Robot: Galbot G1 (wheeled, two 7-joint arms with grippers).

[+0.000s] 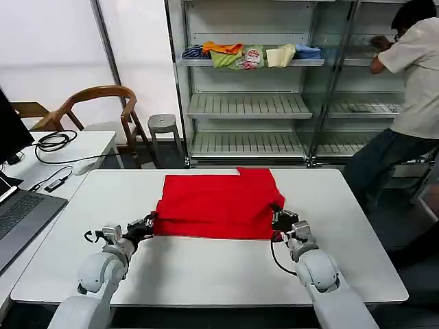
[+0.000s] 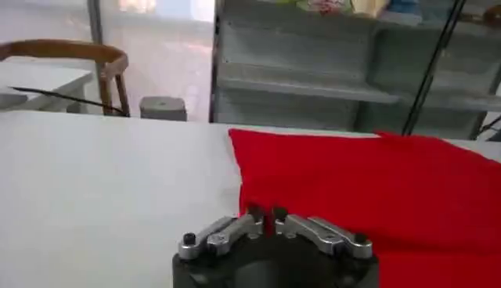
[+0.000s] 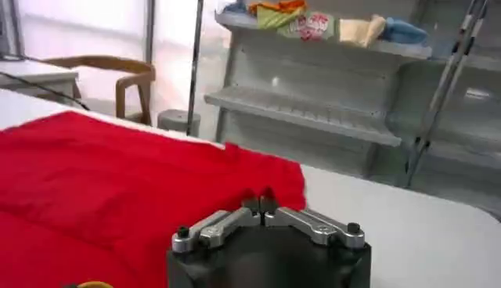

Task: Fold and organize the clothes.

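The clothes are one red T-shirt (image 1: 216, 202), lying partly folded in a flat rectangle at the middle of the white table (image 1: 206, 274). My left gripper (image 1: 147, 225) is at the shirt's near left corner, shut on a pinch of red cloth (image 2: 266, 213). At the near right corner my right gripper (image 1: 278, 223) is likewise shut on the shirt's edge (image 3: 261, 205). From both wrist views the red T-shirt (image 2: 368, 188) (image 3: 117, 180) spreads away across the tabletop. The shirt's print is hidden.
Small folded garments (image 1: 250, 55) lie on the top shelf of a metal rack (image 1: 247, 106) behind the table. A person (image 1: 411, 89) stands at the rack on the right. A wooden chair (image 1: 96, 110), a stool (image 1: 162, 125) and a side desk with a laptop (image 1: 20, 212) are at the left.
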